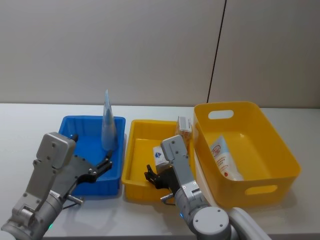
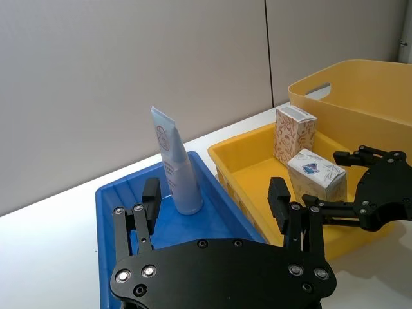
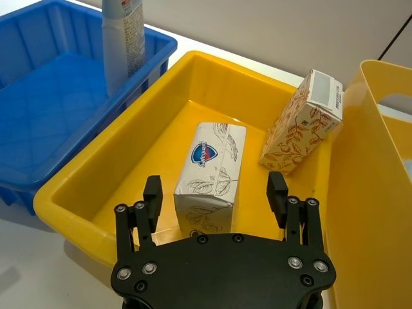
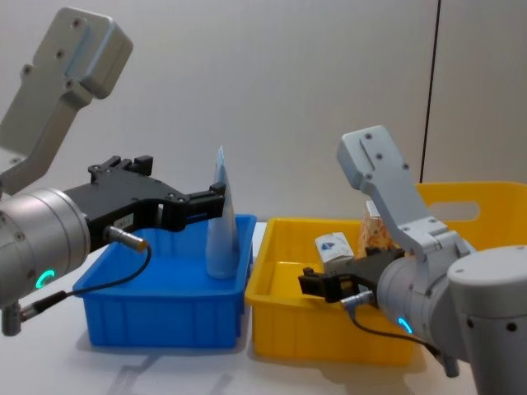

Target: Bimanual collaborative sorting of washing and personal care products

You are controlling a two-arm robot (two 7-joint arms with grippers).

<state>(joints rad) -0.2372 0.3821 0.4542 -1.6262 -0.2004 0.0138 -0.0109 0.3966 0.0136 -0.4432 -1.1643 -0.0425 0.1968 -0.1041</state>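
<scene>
Both grippers are hanging with jaws spread wide and nothing between them.

The right gripper [image 3: 214, 196] is hovering over the low yellow tray [image 1: 134, 150], its fingers straddling but not touching the white carton with the blue emblem [image 3: 212, 174]; the orange-speckled carton [image 3: 302, 122] is leaning in the tray's corner just beside it. The left gripper [image 2: 215, 206] is hanging above the blue bin [image 1: 82, 145], where a pale blue squeeze tube [image 1: 107, 122] is standing cap down. Another tube with red print [image 1: 223, 157] is lying in the tall yellow bin [image 1: 280, 150].
</scene>
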